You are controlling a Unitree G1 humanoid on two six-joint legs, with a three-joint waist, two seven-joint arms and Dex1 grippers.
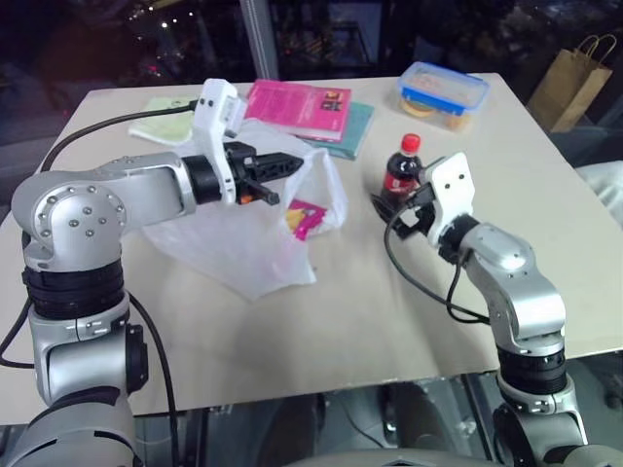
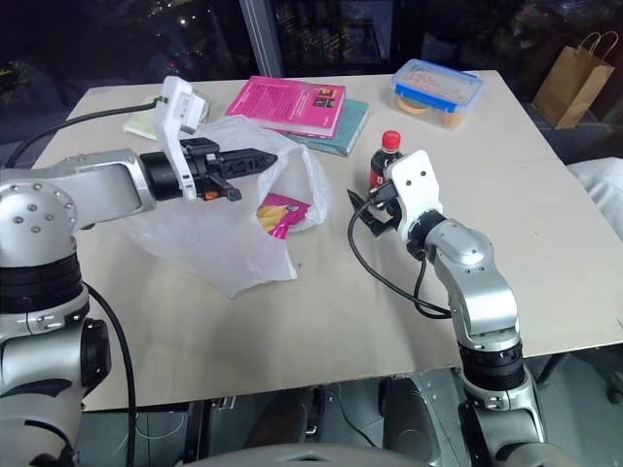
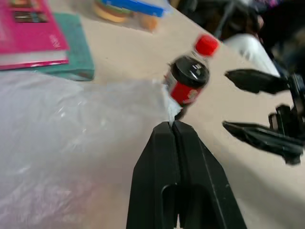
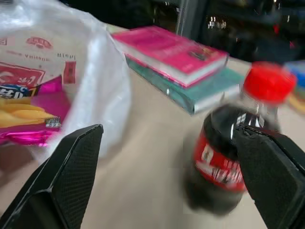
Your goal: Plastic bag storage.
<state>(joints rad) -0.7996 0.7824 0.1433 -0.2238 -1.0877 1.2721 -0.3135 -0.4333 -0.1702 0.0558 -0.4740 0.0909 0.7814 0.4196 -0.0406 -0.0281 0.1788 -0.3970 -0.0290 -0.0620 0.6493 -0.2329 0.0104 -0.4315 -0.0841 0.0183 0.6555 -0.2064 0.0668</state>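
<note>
- Left pincer (image 1: 290, 165) level, fingers pinched together on the bag's (image 1: 234, 248) rim, bag hanging below onto counter (image 1: 341, 321).
- Right pincer (image 2: 362, 212) level, spread wide, empty; bottle (image 2: 386, 158) just beyond.

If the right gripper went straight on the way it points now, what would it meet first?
Probably the cola bottle: it stands just ahead of the open right gripper, partly overlapped by one finger. Depth is unclear, so that finger may clip it first.

I see the plastic bag (image 1: 243, 248) as thin, translucent, wrinkly film — soft-looking. The table (image 1: 321, 321) reads as matt, pale board, while the cola bottle (image 1: 400, 170) is glossy plastic. The chip packet (image 1: 305, 217) looks shiny — the pink book (image 1: 297, 105) has a smooth cover.
</note>
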